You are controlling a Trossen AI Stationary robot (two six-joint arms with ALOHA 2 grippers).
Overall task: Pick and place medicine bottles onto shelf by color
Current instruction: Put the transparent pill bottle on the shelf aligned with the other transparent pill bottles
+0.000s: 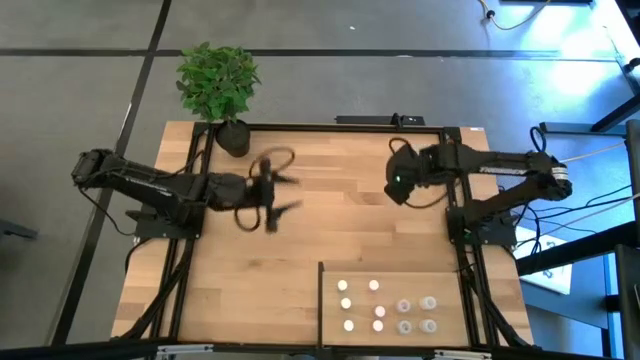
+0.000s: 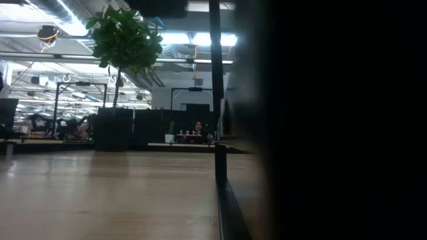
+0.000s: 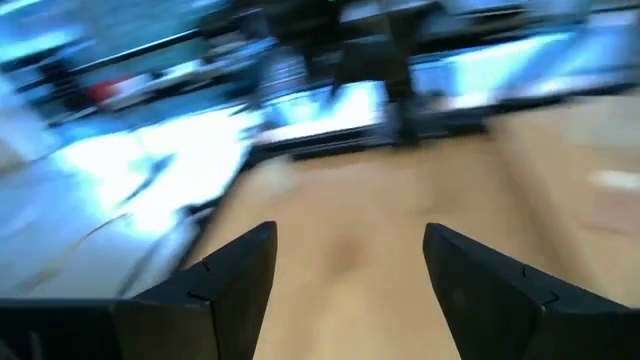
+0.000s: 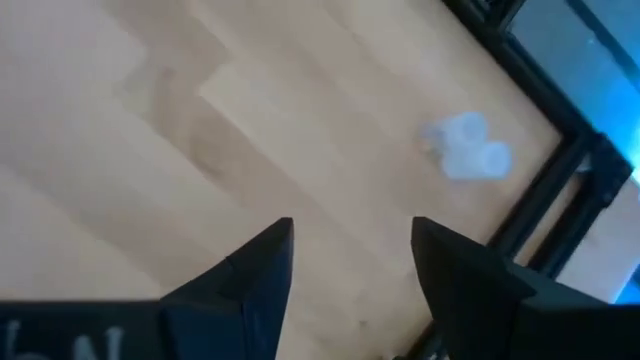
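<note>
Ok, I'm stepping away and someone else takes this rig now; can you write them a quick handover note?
Left hand: open, empty, over the table's middle-left.
Right hand: open, empty, over the table's right-back part.
Shelf: at the front right of the table, carrying ten medicine bottles, white-capped ones to the left, translucent ones to the right.
Done: those ten look sorted.
Left: the right wrist view shows two blurred pale bottles still on the table near the frame; probably pick them next.
</note>
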